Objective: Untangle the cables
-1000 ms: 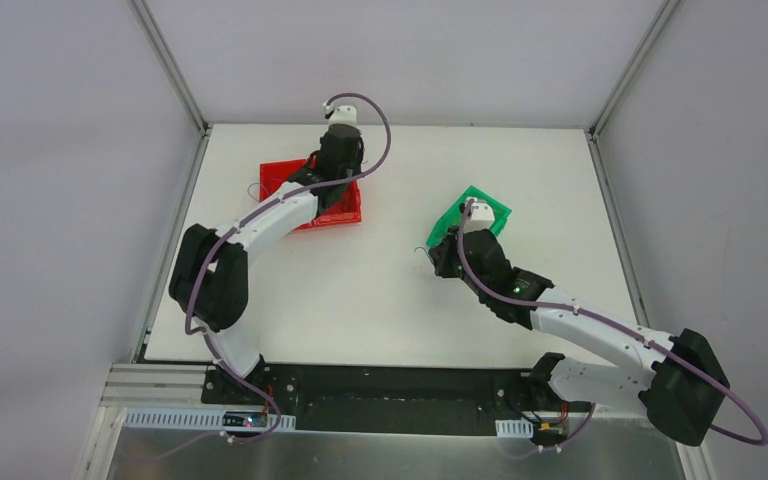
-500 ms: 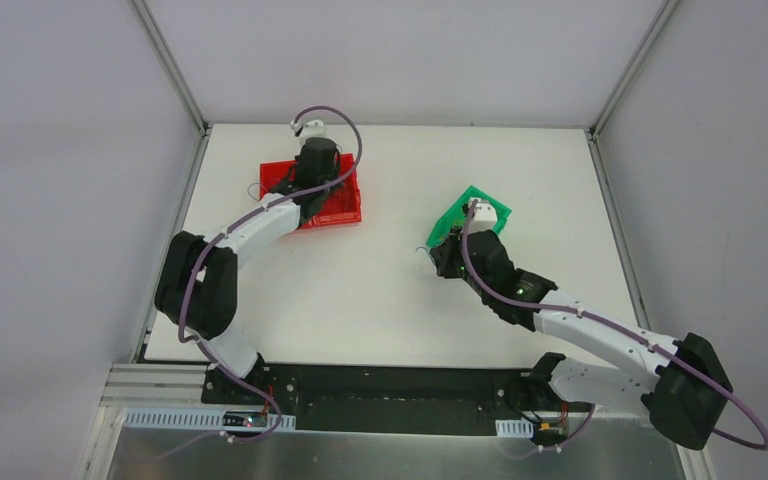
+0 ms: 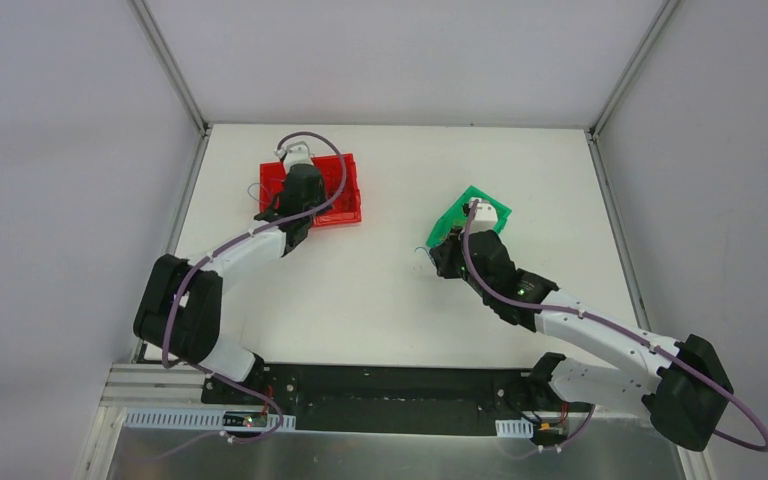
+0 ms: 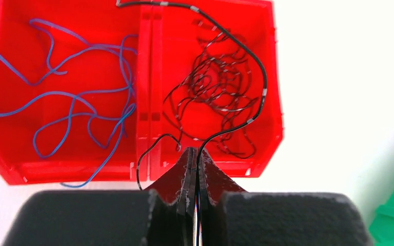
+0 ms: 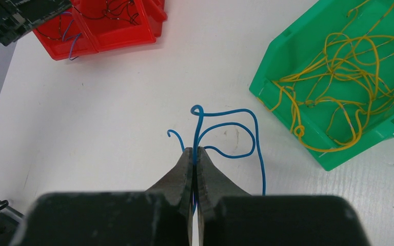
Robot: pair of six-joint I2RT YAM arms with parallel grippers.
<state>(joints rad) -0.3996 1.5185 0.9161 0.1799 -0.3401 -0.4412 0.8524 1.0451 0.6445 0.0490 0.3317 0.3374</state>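
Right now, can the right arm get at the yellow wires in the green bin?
Likely reachable: the green bin sits open-topped beside the right pincer, yellow wires uncovered. But that pincer is shut on a blue wire.

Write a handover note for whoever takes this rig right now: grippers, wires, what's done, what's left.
Left gripper: shut on one black wire that arcs over the red bin.
Right gripper: shut on one blue wire, its loops over the table near the green bin.
The red bin holds blue wires in one compartment and a black pile in the other. The green bin holds yellow wires.
Done: most wires sorted by colour.
Left: probably drop the black wire with the black pile, then carry the blue wire to the blue compartment.
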